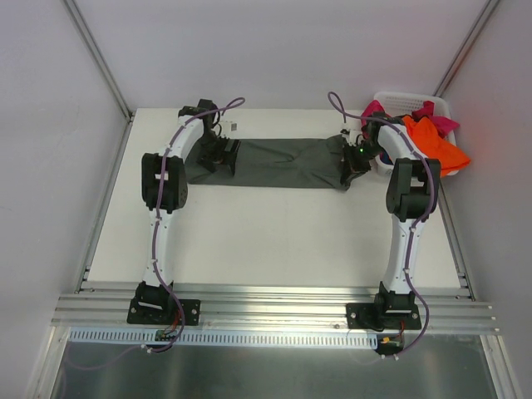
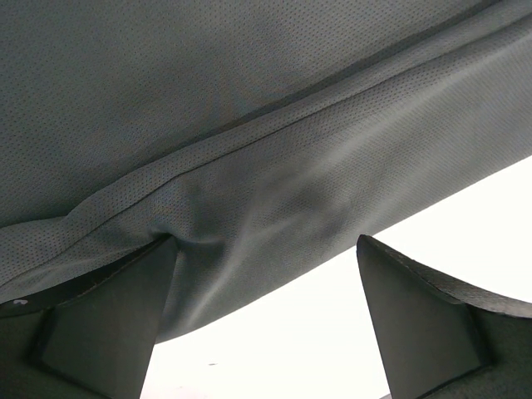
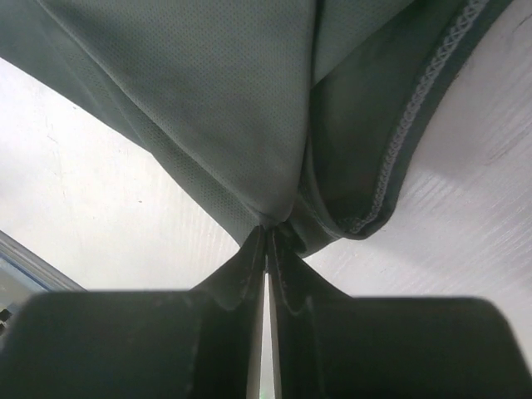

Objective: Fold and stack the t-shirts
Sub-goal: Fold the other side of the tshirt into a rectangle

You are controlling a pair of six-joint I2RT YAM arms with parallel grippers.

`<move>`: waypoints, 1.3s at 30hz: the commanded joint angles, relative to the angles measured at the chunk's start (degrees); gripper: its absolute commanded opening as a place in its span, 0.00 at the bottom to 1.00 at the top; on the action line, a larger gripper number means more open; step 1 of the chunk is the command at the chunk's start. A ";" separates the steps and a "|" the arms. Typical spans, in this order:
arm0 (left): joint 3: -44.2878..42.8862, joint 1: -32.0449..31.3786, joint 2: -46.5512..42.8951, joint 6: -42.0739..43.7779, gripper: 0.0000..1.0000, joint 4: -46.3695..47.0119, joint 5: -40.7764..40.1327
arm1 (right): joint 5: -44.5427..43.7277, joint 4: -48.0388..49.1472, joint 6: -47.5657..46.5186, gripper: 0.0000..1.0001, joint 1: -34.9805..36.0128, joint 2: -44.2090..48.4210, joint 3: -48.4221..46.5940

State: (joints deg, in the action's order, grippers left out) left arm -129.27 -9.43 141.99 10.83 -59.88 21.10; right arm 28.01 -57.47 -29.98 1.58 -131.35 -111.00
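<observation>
A dark grey-olive t-shirt (image 1: 278,162) lies as a long folded strip across the far part of the table. My left gripper (image 1: 223,155) is at its left end, jaws wide open; in the left wrist view the cloth (image 2: 274,141) lies against the left finger (image 2: 100,332) and nothing is gripped. My right gripper (image 1: 352,163) is at the right end, shut on the shirt's hemmed edge (image 3: 283,218). Orange (image 1: 436,145) and magenta-pink (image 1: 378,109) t-shirts hang over the basket. Something dark blue, likely a shirt, is in view in the basket.
A white plastic laundry basket (image 1: 413,100) stands at the far right corner, right behind the right arm. White walls close in the table on the left, the back and the right. The aluminium rail (image 1: 274,303) with both arm bases runs along the near edge.
</observation>
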 commanded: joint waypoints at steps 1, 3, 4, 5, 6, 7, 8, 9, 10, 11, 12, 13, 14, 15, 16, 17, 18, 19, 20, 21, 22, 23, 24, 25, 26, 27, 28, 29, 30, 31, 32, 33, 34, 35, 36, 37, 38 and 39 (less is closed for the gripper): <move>2.18 0.11 -3.56 1.21 0.92 -1.38 -4.31 | 1.96 -1.59 0.27 0.05 -0.62 0.48 -2.11; 3.58 0.46 -5.05 1.38 0.92 -1.47 -5.10 | 1.70 -1.68 0.36 0.04 -0.79 0.66 -2.99; 4.02 0.55 -5.58 1.47 0.92 -1.30 -5.19 | 1.61 -1.76 0.36 0.04 -0.88 0.92 -3.25; 4.81 0.82 -6.02 1.56 0.92 -1.38 -5.28 | 1.44 -1.68 0.36 0.04 -1.14 0.92 -3.43; 4.99 0.99 -6.55 1.56 0.92 -1.21 -5.37 | 1.43 -1.59 0.53 0.04 -1.23 1.01 -3.61; 5.00 1.34 -6.73 1.65 0.92 -1.21 -5.54 | 1.35 -1.50 0.71 0.04 -1.23 1.01 -4.04; 5.00 1.52 -6.90 1.74 0.92 -1.21 -5.72 | 1.17 -1.33 0.80 0.04 -1.41 0.92 -4.31; 4.65 1.61 -7.08 1.74 0.92 -1.21 -5.72 | 1.08 -1.33 0.80 0.03 -1.32 0.92 -4.49; 4.38 1.87 -7.08 1.91 0.92 -1.21 -5.90 | 0.91 -1.15 0.97 0.03 -1.41 0.83 -4.92; 3.95 1.96 -7.08 1.91 0.92 -1.21 -6.07 | 0.82 -0.98 1.06 0.03 -1.32 0.74 -5.10; 3.77 1.96 -7.17 2.00 0.92 -1.21 -6.16 | 0.82 -0.97 1.15 0.03 -1.32 0.57 -5.19; 3.68 2.05 -7.26 2.00 0.91 -1.21 -6.16 | 0.91 -0.80 1.24 0.03 -1.32 0.39 -5.45; 3.50 2.05 -7.52 2.09 0.92 -1.12 -6.25 | 0.56 -0.62 1.32 0.03 -1.32 0.22 -5.54; 3.41 2.05 -7.69 2.09 0.91 -1.21 -6.60 | 0.47 -0.45 1.32 0.03 -1.41 -0.04 -5.63; 3.41 2.05 -7.78 2.09 0.92 -1.12 -6.77 | 0.21 -0.10 1.59 0.04 -1.41 -0.40 -5.72; 3.41 2.05 -7.96 2.09 0.92 -1.12 -7.12 | -0.14 0.17 1.68 0.05 -1.32 -0.57 -5.98; 3.50 2.05 -8.13 2.09 0.92 -1.03 -7.30 | -0.32 0.34 1.85 0.05 -1.15 -1.01 -6.07; 3.50 2.05 -8.14 2.09 0.92 -1.03 -7.74 | -0.76 0.78 1.94 0.05 -1.15 -1.19 -6.16; 3.68 2.05 -8.14 2.18 0.92 -1.03 -7.92 | -0.85 0.87 1.94 0.05 -0.80 -1.36 -6.68; 3.68 2.14 -8.14 2.18 0.91 -1.03 -8.01 | -0.85 0.87 1.94 0.05 -0.62 -1.71 -6.95; 3.59 2.22 -8.22 2.18 0.92 -0.94 -8.18 | -0.94 0.96 1.94 0.05 -0.44 -2.15 -7.30; 3.68 2.22 -8.22 2.26 0.92 -1.03 -8.44 | -1.11 1.13 2.03 0.05 -0.09 -2.42 -7.56; 3.59 2.31 -8.22 2.27 0.91 -0.94 -8.45 | -1.12 1.13 2.11 0.05 0.08 -2.51 -8.00; 3.68 2.31 -8.40 2.35 0.92 -0.94 -8.53 | -1.64 1.31 2.20 0.06 0.17 -2.94 -8.26; 3.68 2.31 -8.49 2.44 0.92 -0.94 -8.88 | -2.08 1.31 2.38 0.10 0.35 -3.12 -8.44; 3.68 2.40 -8.57 2.44 0.92 -0.94 -9.06 | -2.78 1.48 2.64 0.14 0.44 -3.21 -8.70; 3.76 2.40 -8.66 2.44 0.92 -0.94 -9.06 | -3.48 1.57 2.73 0.30 0.44 -3.12 -8.88; 3.77 2.49 -8.92 2.44 0.91 -1.03 -9.15 | -4.27 1.31 2.56 0.39 0.35 -2.78 -9.06; 3.77 2.49 -9.54 2.53 0.91 -0.94 -9.24 | -4.71 1.14 1.95 0.49 0.44 -2.08 -8.97; 3.77 2.57 -9.98 2.53 0.91 -0.94 -9.24 | -5.24 1.13 1.94 0.63 0.44 -1.20 -8.45; 3.68 2.58 -10.50 2.70 0.91 -0.94 -9.24 | -6.29 1.48 2.11 0.68 0.35 1.07 -7.92; 3.42 2.66 -11.21 2.71 0.91 -0.86 -9.24 | -6.65 1.83 2.29 0.71 0.26 2.14 -7.57; 3.15 2.75 -11.56 2.71 0.91 -0.86 -9.24 | -6.91 2.10 2.55 0.74 0.17 3.19 -7.30; 2.54 2.84 -11.91 2.79 0.92 -0.68 -9.24 | -7.26 2.01 2.73 0.74 0.09 4.25 -7.39; 2.10 2.93 -12.26 2.79 0.92 -0.68 -9.24 | -7.53 2.36 2.90 0.75 0.09 5.91 -7.39; 1.66 3.01 -12.35 2.79 0.92 -0.59 -9.24 | -8.05 2.63 3.60 0.76 0.09 6.80 -7.56; 0.79 3.36 -12.53 2.62 0.93 -0.59 -9.41 | -8.32 2.80 3.96 0.76 0.17 7.59 -7.91; 0.34 3.54 -12.53 2.53 0.95 -0.42 -9.59 | -8.58 3.33 4.57 0.76 0.26 8.56 -8.26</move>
State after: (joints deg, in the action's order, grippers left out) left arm -125.56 -7.01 134.96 12.84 -59.83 12.80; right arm 21.19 -55.64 -27.16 1.76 -131.68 -117.21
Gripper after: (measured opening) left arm 0.933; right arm 0.760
